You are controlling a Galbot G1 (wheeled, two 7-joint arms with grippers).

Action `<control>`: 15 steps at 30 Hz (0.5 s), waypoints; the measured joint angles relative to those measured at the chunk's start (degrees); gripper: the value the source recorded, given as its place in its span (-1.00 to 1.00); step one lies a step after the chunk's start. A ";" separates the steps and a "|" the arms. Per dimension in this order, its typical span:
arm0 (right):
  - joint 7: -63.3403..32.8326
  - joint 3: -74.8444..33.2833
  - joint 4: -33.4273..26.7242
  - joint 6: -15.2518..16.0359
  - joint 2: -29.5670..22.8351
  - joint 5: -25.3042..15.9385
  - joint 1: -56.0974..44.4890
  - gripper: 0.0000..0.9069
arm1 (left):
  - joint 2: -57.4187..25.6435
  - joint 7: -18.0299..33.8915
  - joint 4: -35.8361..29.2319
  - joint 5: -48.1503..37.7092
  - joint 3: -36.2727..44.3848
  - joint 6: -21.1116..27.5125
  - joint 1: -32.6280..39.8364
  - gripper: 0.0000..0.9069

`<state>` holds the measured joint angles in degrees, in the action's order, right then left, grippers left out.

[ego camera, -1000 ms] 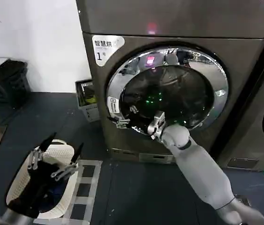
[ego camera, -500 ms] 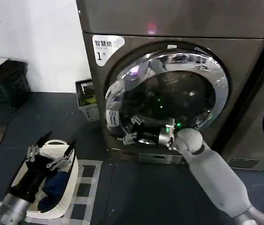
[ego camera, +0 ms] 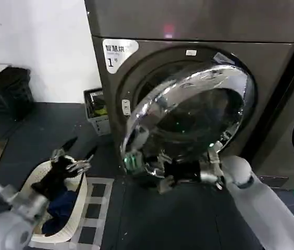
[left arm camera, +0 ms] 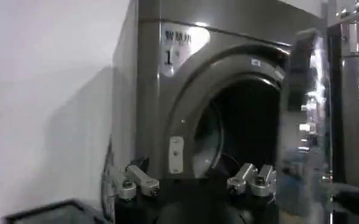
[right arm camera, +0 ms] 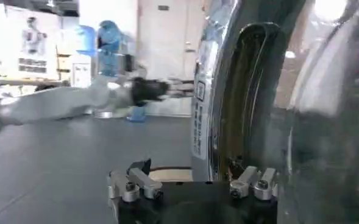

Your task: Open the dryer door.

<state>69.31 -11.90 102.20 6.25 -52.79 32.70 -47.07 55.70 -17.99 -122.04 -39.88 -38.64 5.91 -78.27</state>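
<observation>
Chrome ring of the dryer door (ego camera: pixel 188 112) has swung way off the dryer (ego camera: pixel 272 78) compared to a second ago, when it sat flush; so the latch is clearly popped and the job's mostly done, just more swing to go. From the head, the right pincer (ego camera: pixel 162 174) sits at the door's lower rim, fingers look spread around the edge rather than squeezed. The left pincer (ego camera: pixel 73 162) hangs spread over the laundry basket (ego camera: pixel 76 205), well apart.

Left wrist: that pincer (left arm camera: pixel 194 182) faces the open drum, door edge-on beside it.

Right wrist: pincer (right arm camera: pixel 194 185) spread, the door rim just beside one finger.
</observation>
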 joint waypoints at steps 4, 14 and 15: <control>4.99 -3.75 2.93 -0.54 2.26 0.60 -4.03 1.00 | -4.98 -1.85 5.46 -3.49 6.07 -0.95 5.89 1.00; 9.80 -12.68 8.55 -2.57 5.59 2.24 -12.93 1.00 | -10.55 -4.32 15.62 -8.81 20.60 -1.99 19.13 1.00; 10.51 -13.58 8.67 -3.45 5.64 2.61 -13.82 1.00 | -10.59 -4.86 16.49 -8.66 22.01 -2.38 20.38 1.00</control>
<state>79.82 -25.47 110.87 2.80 -47.16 35.31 -60.88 45.10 -22.85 -105.55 -48.53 -16.63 3.52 -57.89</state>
